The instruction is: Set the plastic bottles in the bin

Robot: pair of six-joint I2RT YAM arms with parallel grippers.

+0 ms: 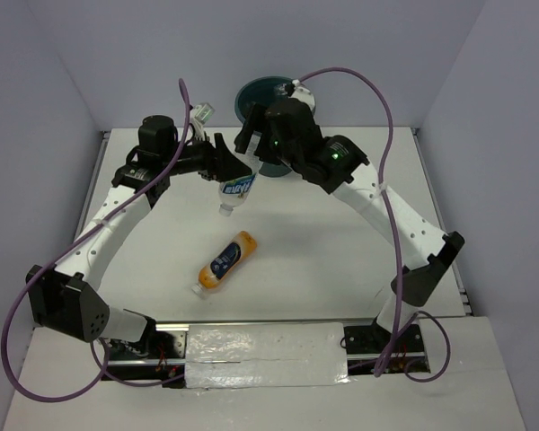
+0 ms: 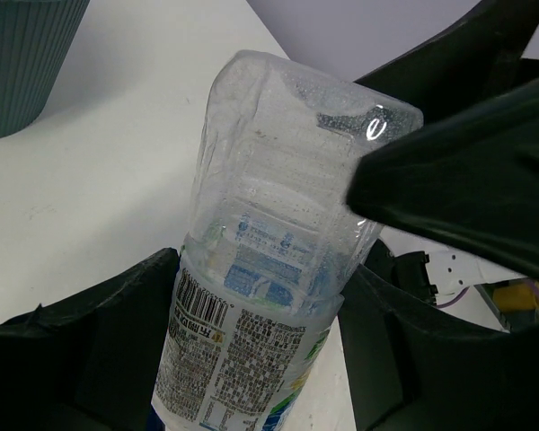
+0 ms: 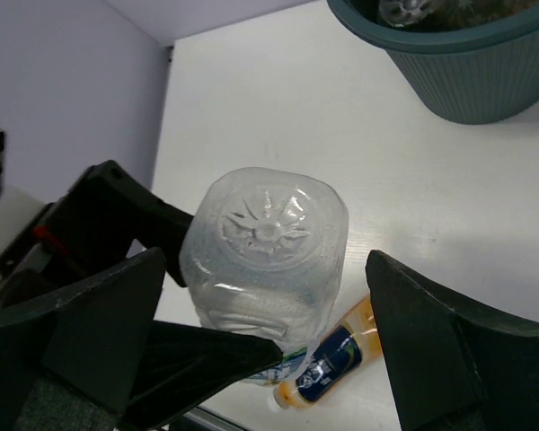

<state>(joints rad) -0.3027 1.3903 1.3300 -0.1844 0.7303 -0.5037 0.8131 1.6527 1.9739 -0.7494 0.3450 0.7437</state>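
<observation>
My left gripper (image 1: 232, 173) is shut on a clear crinkled bottle (image 1: 237, 188) and holds it above the table, white cap pointing down. In the left wrist view the bottle (image 2: 278, 269) sits between my fingers (image 2: 108, 341). My right gripper (image 1: 254, 153) is open, its fingers (image 3: 431, 350) on either side of the bottle's base (image 3: 268, 235) with small gaps. The larger orange bottle with a dark blue label (image 1: 226, 262) lies on the table below; it also shows in the right wrist view (image 3: 337, 359). The dark teal bin (image 1: 256, 94) stands at the back, partly hidden by my right arm.
The bin's ribbed wall shows in the left wrist view (image 2: 18, 63) and its rim in the right wrist view (image 3: 458, 45), with a clear bottle (image 3: 400, 11) inside. White walls close off the table's back and sides. Purple cables loop over both arms.
</observation>
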